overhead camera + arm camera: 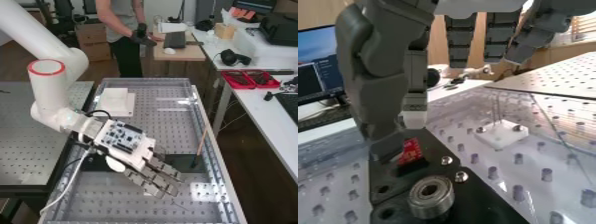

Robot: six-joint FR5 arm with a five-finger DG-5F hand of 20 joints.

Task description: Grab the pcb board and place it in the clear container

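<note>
The red board [411, 149] stood near one end of the black plate [476, 200], its block [411, 167] presumably leaving an edge free for pinching. The hand [138, 158] hung low over it, fingers loose and mostly straight, likely for lining up.

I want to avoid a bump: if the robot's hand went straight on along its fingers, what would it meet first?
Most likely the perforated bench top; the hand slants toward it, though the depth between them is hard to judge.
</note>
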